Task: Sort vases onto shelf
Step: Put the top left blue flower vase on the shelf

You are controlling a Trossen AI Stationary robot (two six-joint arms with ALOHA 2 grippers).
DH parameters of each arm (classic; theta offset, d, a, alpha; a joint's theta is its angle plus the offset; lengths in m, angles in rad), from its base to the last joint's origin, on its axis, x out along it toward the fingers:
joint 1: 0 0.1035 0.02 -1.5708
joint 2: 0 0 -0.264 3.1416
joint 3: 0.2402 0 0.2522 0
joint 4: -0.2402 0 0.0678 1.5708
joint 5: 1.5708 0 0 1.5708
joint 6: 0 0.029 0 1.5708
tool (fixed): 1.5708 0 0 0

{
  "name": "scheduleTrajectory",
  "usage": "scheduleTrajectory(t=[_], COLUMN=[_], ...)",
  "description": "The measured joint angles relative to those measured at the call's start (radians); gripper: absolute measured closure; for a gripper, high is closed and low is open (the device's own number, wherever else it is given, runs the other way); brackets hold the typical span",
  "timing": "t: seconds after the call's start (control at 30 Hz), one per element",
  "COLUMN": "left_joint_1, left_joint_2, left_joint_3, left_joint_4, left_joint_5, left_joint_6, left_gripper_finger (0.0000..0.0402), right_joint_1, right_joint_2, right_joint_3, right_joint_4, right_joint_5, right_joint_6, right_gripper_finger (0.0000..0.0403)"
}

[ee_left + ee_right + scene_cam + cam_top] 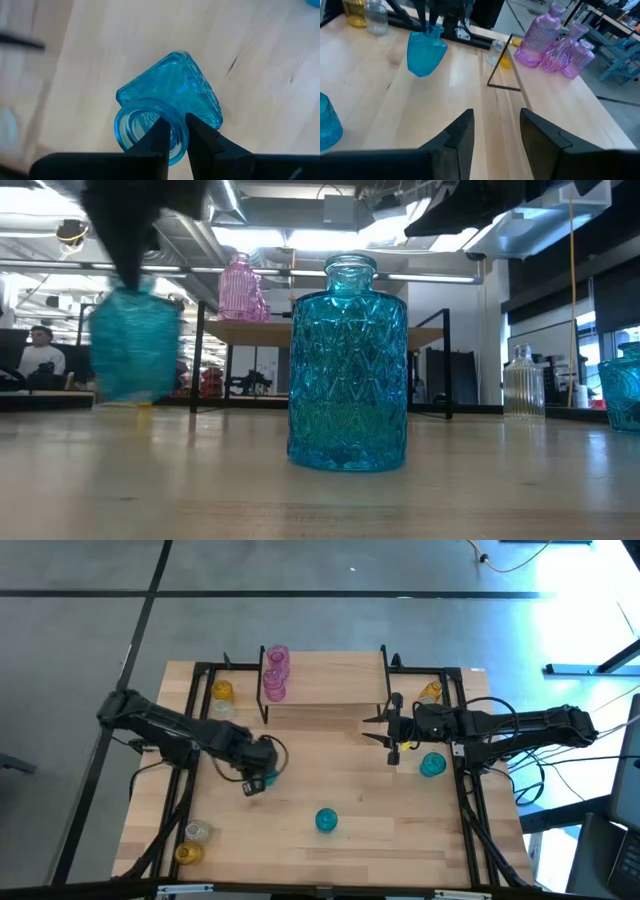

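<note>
My left gripper is over the table's left middle, shut on a teal-blue vase that hangs clear of the tabletop. A second teal-blue vase stands upright on its base near the front middle. A third one stands under my right arm. Pink vases stand on the left end of the shelf. My right gripper hovers open off the shelf's front right corner, with nothing between its fingers. My left gripper grips the vase by the rim of its mouth, one finger inside the mouth and the other outside. The fingers come from above, pointing down. The vase hangs below them, tilted, lifted clear of the table.
Amber and clear vases stand at the table's back left, back right and front left, inside the black frame rails. Bare wood lies between the shelf and the front vase. A person sits in the room behind the table.
</note>
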Motion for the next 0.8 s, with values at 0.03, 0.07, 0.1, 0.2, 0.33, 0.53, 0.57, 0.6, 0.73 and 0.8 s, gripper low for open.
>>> scheduleTrajectory(t=[0.03, 0.07, 0.1, 0.2, 0.33, 0.53, 0.57, 0.6, 0.73, 0.8], left_joint_1=[0.006, 0.012, 0.015, 0.025, 0.025, 0.026, 0.026, 0.026, 0.024, 0.024], left_joint_2=[0.035, 0.071, 0.108, 0.209, 0.315, 0.419, 0.431, 0.441, 0.471, 0.472], left_joint_3=[0.033, 0.066, 0.102, 0.206, 0.324, 0.417, 0.418, 0.418, 0.419, 0.419], left_joint_4=[-0.004, -0.007, -0.009, -0.011, -0.012, -0.007, -0.001, 0.001, 0.002, 0.003], left_joint_5=[0.000, -0.003, -0.010, -0.040, -0.085, -0.105, -0.099, -0.097, -0.107, -0.108], left_joint_6=[0.042, 0.086, 0.127, 0.280, 0.510, 0.757, 0.782, 0.803, 0.819, 0.811], left_gripper_finger=[0.0363, 0.0363, 0.0363, 0.0362, 0.0362, 0.0361, 0.0361, 0.0361, 0.0361, 0.0360], right_joint_1=[0.000, 0.000, 0.000, 0.000, 0.000, 0.000, 0.000, 0.000, 0.000, 0.000], right_joint_2=[0.005, 0.010, 0.013, 0.013, 0.013, 0.013, 0.013, 0.013, 0.013, 0.013], right_joint_3=[0.000, 0.000, 0.000, 0.000, 0.000, 0.000, 0.000, 0.000, 0.000, 0.000], right_joint_4=[0.001, 0.008, 0.014, 0.021, 0.017, 0.018, 0.018, 0.018, 0.016, 0.015], right_joint_5=[0.000, 0.000, 0.000, 0.000, 0.000, 0.000, 0.000, 0.000, 0.000, 0.000], right_joint_6=[-0.002, -0.005, -0.011, -0.021, -0.022, -0.023, -0.023, -0.023, -0.023, -0.023], right_gripper_finger=[0.0259, 0.0259, 0.0259, 0.0259, 0.0259, 0.0259, 0.0259, 0.0259, 0.0259, 0.0259])
